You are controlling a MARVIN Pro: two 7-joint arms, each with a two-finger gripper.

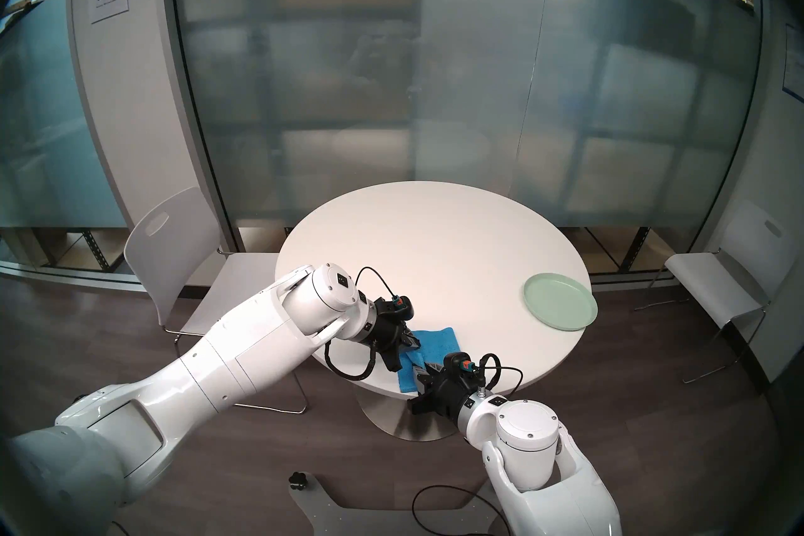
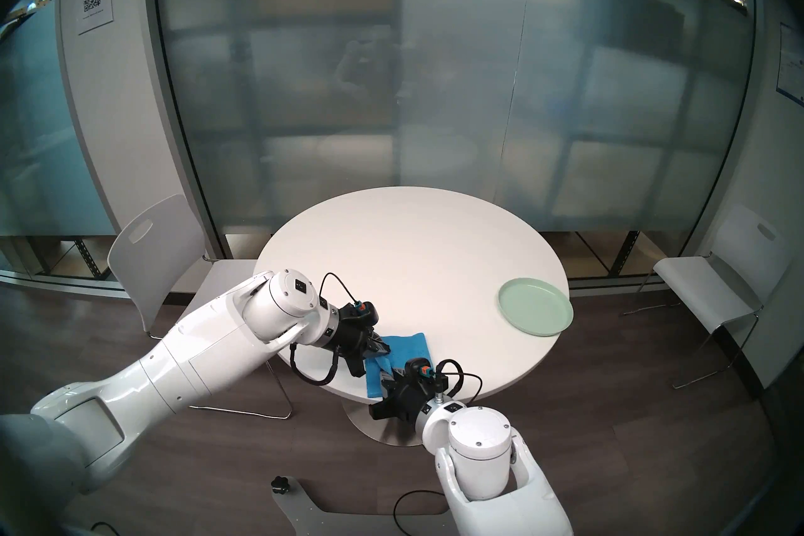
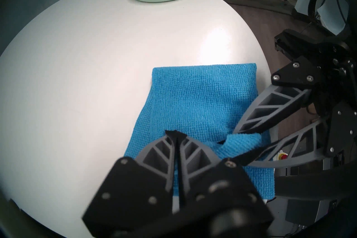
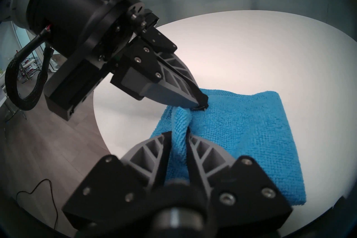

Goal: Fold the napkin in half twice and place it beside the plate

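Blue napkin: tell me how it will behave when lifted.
Probably floppy: the napkin bunches into a ridge inside the right pincer. Likely light, and its looped terry weave should grip rather than slip. It lies folded on the table.

Both arms (image 1: 226,352) wear glossy white shells. Behind the ribbed grey fingers (image 3: 162,150) sit black mounts with silver screws; looped black cables (image 1: 374,276) plug in further back, perhaps through orange-and-teal connectors.
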